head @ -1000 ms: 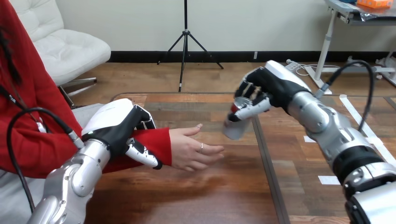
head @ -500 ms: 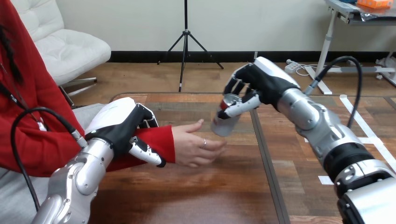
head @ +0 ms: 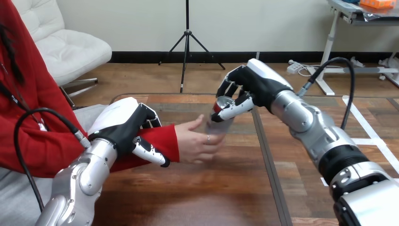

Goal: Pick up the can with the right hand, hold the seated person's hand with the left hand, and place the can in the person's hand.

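Can (head: pixel 220 125): smooth silvery metal, dull sheen. Worktop (head: pixel 211 188) under can: dark wood planks, glossy varnish. Right robot hand (head: pixel 256 84), left robot hand (head: pixel 123 127): matt black plastic, glossy white shells. Forearms (head: pixel 310 125): satin silver metal. Sleeve (head: pixel 162 140) left of can: matt red cloth.

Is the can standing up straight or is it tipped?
Tipped. The can leans in the right hand, its top higher and to the right, its bottom lower by the person's hand.

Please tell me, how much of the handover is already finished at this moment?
Done: the right hand grips the can, off the table, and the left hand is curled round the person's wrist. In hand: the can is at the person's hand. Left: letting go of it.
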